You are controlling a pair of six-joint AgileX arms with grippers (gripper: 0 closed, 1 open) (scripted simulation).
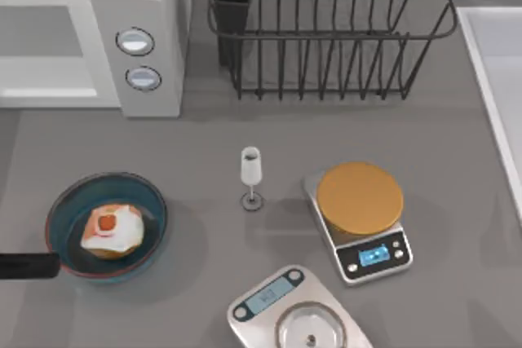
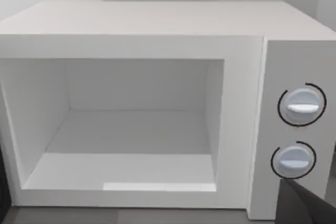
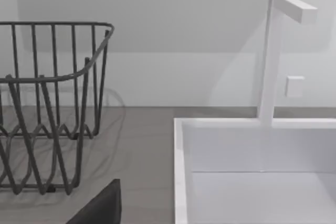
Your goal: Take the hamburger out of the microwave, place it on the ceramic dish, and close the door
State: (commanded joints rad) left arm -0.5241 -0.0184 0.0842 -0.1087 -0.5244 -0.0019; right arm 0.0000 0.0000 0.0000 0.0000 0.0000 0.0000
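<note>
The hamburger [image 1: 112, 231] sits in the ceramic dish [image 1: 65, 205], and the microwave [image 2: 157, 45] gapes empty. My left arm [image 1: 28, 266] reaches in beside the dish; its grip I cannot tell. The door should swing lightly, so I'd push its stiff outer edge.

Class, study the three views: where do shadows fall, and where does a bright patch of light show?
Top view: the wine glass and the scale with the orange disc cast soft shadows toward the table's left. Left wrist view: a bright strip lies on the front of the microwave cavity floor. Right wrist view: the wire rack throws a faint barred shadow on the wall behind it.
</note>
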